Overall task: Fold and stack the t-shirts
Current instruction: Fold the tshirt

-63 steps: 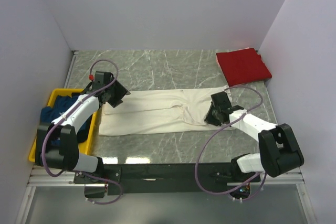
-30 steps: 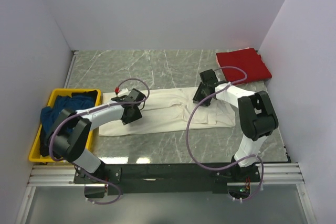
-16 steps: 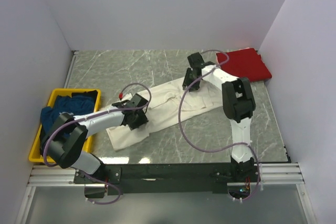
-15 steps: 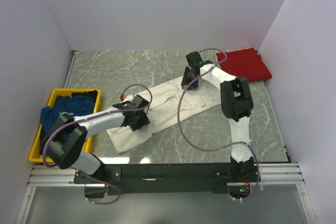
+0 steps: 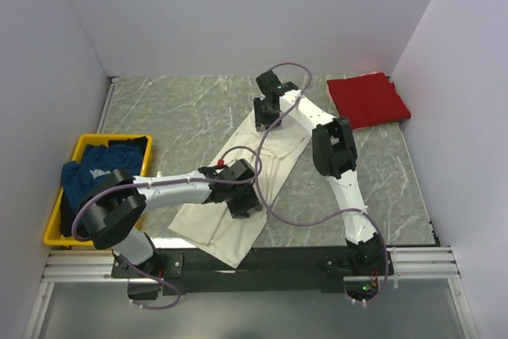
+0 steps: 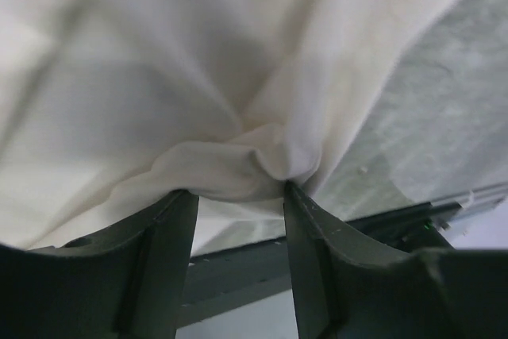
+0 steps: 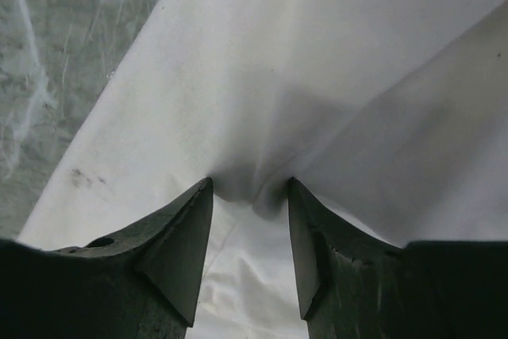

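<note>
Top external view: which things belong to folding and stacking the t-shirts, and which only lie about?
Belong to the job: cream-white t-shirt, under the left pincer and the right pincer; red t-shirt; dark blue t-shirt.
Only lying about: yellow tray, holding the dark blue t-shirt; marble table.

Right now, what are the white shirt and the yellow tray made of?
The cream t-shirt looks like soft, matte cloth: it bunches and creases easily. The yellow tray seems to be smooth, hard plastic, judging by its stiff, even rim.
</note>
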Motion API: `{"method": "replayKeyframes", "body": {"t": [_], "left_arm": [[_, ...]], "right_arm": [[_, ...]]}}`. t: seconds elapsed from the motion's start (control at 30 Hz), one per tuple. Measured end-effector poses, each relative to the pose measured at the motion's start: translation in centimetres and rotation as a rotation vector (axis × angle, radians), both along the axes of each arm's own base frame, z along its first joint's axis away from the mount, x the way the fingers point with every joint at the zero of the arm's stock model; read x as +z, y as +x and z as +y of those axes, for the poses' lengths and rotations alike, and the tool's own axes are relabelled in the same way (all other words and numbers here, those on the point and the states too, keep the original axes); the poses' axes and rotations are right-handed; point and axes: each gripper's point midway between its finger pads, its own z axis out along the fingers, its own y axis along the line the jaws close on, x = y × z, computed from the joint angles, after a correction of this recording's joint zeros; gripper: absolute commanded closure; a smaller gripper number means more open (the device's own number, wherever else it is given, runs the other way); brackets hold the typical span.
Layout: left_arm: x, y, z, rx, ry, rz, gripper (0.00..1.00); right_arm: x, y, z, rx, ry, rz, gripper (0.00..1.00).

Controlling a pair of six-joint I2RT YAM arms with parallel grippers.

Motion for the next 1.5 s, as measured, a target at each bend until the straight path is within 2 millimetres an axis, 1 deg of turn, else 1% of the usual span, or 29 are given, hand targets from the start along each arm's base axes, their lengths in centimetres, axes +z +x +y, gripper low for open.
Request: {"method": "replayKeyframes", "body": {"t": [0.07, 0.13, 0.2, 0.27, 0.33, 0.43, 0.47, 0.53, 0.6, 0.63, 0.7, 0.77, 0.8, 0.9, 1.03, 1.13, 1.2, 1.27, 1.37, 1.43, 1.5], "left_arm": [[0.8, 0.1, -1.5, -0.022, -0.034, -0.005, 0.47], [1.5, 0.3, -2.3, -0.031, -0.057, -0.015, 0.46], [2.2, 0.7, -2.8, -0.041, -0.072, -0.033, 0.45], [3.1, 1.1, -3.2, -0.057, -0.079, -0.057, 0.44], [4.1, 1.9, -3.5, -0.072, -0.074, -0.097, 0.43], [5.7, 3.4, -3.3, -0.082, -0.054, -0.167, 0.44], [6.2, 4.2, -3.1, -0.084, -0.042, -0.197, 0.44], [6.8, 5.6, -2.4, -0.077, -0.014, -0.243, 0.47], [7.1, 7.3, -1.3, -0.067, 0.037, -0.282, 0.47], [7.3, 7.9, -0.9, -0.058, 0.056, -0.299, 0.48], [7.2, 8.8, -0.1, -0.047, 0.092, -0.322, 0.48], [6.9, 8.8, 0.5, -0.052, 0.115, -0.327, 0.48], [6.5, 8.5, 0.9, -0.056, 0.125, -0.327, 0.49], [4.6, 7.0, 2.9, -0.065, 0.181, -0.295, 0.51], [2.0, 5.4, 5.1, -0.08, 0.251, -0.245, 0.51], [0.9, 4.5, 6.3, -0.085, 0.282, -0.221, 0.51], [1.0, 4.5, 6.5, -0.084, 0.287, -0.224, 0.5], [1.2, 4.7, 6.6, -0.082, 0.287, -0.233, 0.5], [1.9, 5.9, 6.7, -0.07, 0.282, -0.245, 0.5], [3.1, 7.8, 6.5, -0.042, 0.267, -0.267, 0.49], [4.7, 11.1, 6.1, 0.001, 0.24, -0.302, 0.46]], "right_arm": [[-0.1, -0.2, -0.1, 0.027, -0.023, -0.005, 0.48], [0.1, -0.4, -0.4, 0.037, -0.021, -0.005, 0.47], [0.5, -0.6, -1.5, 0.026, -0.013, 0.008, 0.47], [1.4, -0.4, -3.2, -0.005, 0.002, 0.012, 0.47], [3.1, 0.2, -5.6, -0.068, 0.019, -0.007, 0.47], [6.9, 1.1, -9.8, -0.182, 0.059, -0.07, 0.47], [8.2, 1.3, -11.2, -0.224, 0.074, -0.097, 0.47], [9.8, 1.2, -13.6, -0.285, 0.091, -0.134, 0.48], [10.3, 0.5, -15.1, -0.33, 0.103, -0.148, 0.48], [10.0, 0.1, -15.6, -0.345, 0.105, -0.143, 0.49], [8.6, -0.5, -15.9, -0.357, 0.103, -0.118, 0.49], [6.1, -1.6, -16.0, -0.361, 0.086, -0.065, 0.49], [4.9, -2.2, -16.1, -0.364, 0.076, -0.034, 0.49], [2.6, -3.4, -16.4, -0.373, 0.053, 0.024, 0.53], [1.5, -3.4, -16.5, -0.385, 0.04, 0.038, 0.56], [0.6, -3.1, -16.5, -0.386, 0.033, 0.052, 0.6], [-0.3, -2.3, -16.3, -0.382, 0.029, 0.069, 0.61], [-0.5, -1.2, -16.0, -0.373, 0.03, 0.082, 0.62], [-0.4, 1.9, -15.3, -0.358, 0.045, 0.056, 0.62], [-0.2, 3.5, -14.8, -0.342, 0.057, 0.051, 0.62], [0.1, 5.7, -13.9, -0.316, 0.075, 0.033, 0.61]]}}
